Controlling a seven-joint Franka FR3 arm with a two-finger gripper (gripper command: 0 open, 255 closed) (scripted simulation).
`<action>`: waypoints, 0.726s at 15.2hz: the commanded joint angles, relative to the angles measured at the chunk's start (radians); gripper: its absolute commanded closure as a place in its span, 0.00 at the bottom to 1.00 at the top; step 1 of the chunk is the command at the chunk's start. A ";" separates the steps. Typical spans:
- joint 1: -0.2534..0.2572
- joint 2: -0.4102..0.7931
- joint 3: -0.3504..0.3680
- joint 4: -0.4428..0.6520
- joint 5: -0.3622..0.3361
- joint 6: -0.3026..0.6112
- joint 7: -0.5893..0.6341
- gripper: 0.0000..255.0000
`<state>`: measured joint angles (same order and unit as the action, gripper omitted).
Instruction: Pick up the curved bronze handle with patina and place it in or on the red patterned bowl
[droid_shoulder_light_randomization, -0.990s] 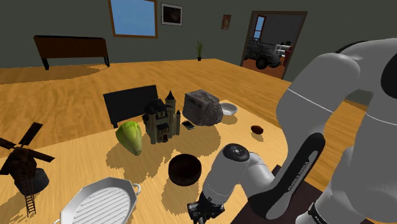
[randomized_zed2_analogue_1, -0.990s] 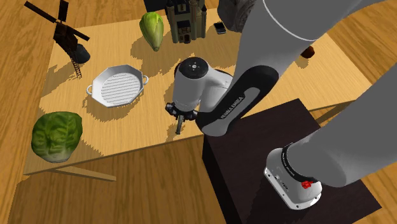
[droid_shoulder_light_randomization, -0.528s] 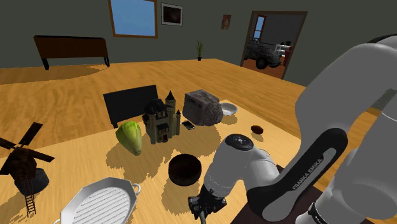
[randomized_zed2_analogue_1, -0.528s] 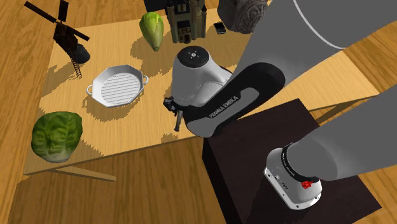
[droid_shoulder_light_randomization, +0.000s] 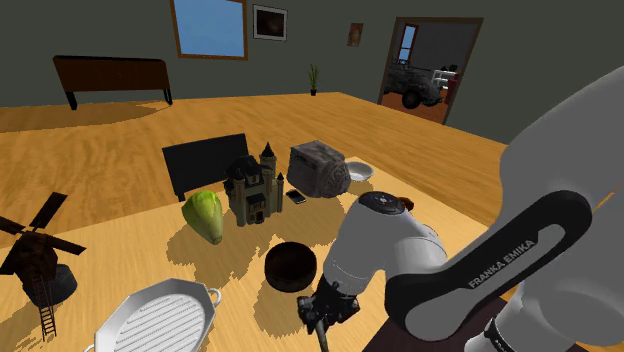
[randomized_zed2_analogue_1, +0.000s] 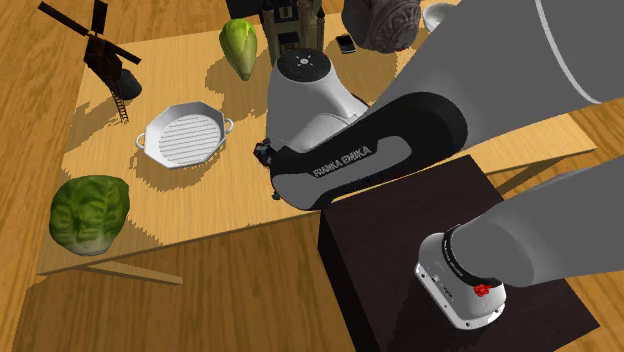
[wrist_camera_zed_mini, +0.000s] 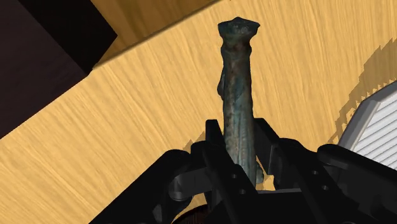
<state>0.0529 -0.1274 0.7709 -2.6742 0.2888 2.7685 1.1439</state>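
One tool (wrist_camera_zed_mini: 238, 137) | clamped on greenish bronze handle (wrist_camera_zed_mini: 238, 76) | over wooden table (wrist_camera_zed_mini: 305, 63)

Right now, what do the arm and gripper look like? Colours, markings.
White arm with black joint bands, one bearing white FRANKA EMIKA lettering. A dark disc caps one joint; a small red dot shows on a lower white segment. The gripper is all black.

We look into a room with dull grey-green walls (droid_shoulder_light_randomization: 120, 30), a wood-framed window (droid_shoulder_light_randomization: 209, 27) showing blue, a dark framed picture (droid_shoulder_light_randomization: 269, 21) beside it, an open doorway (droid_shoulder_light_randomization: 425, 65), a long dark wooden bench (droid_shoulder_light_randomization: 110, 75) against the wall, and a warm plank floor (droid_shoulder_light_randomization: 100, 150) beneath the pale wooden table (randomized_zed2_analogue_1: 190, 210).
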 joint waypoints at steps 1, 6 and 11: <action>0.019 -0.044 -0.014 0.006 0.044 -0.045 -0.029 1.00; -0.027 -0.016 -0.065 0.054 0.009 -0.077 -0.091 1.00; -0.112 0.083 -0.126 0.149 -0.088 -0.097 -0.153 1.00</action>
<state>-0.0411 -0.0646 0.6607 -2.5445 0.2186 2.6766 1.0118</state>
